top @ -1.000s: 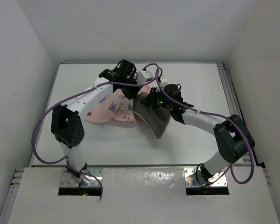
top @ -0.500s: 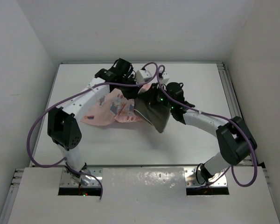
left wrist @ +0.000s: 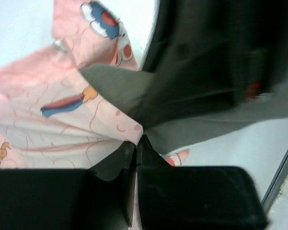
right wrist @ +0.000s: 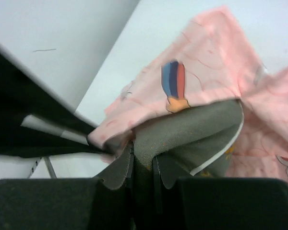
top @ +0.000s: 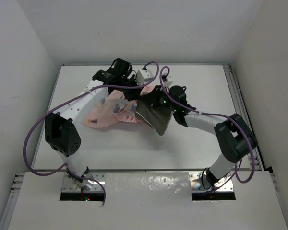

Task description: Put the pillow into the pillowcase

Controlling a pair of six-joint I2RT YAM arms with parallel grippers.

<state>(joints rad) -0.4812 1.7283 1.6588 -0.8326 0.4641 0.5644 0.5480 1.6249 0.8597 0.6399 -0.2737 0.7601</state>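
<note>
The pink printed pillowcase (top: pixel 108 112) lies crumpled at mid-table. The olive-grey pillow (top: pixel 156 119) sticks out of its right side, tilted up off the table. My left gripper (top: pixel 136 90) is shut on a pinch of the pillowcase's edge (left wrist: pixel 127 132), right beside the pillow's grey cloth (left wrist: pixel 206 129). My right gripper (top: pixel 153 99) is shut on a fold of the pillow (right wrist: pixel 182 129), whose white piping (right wrist: pixel 221 153) shows to the right. Pink pillowcase cloth (right wrist: pixel 206 72) drapes over the pillow's far end, so that part is inside the case and hidden.
The white table (top: pixel 192 143) is walled on the left, back and right. A metal rail (top: pixel 237 96) runs along its right edge. Both arms' purple cables (top: pixel 153 67) loop above the cloth at the back.
My left gripper has hardly moved, only rising a little. The right gripper and pillow have shifted left and slightly back, but the pillow sits no further into the case.
</note>
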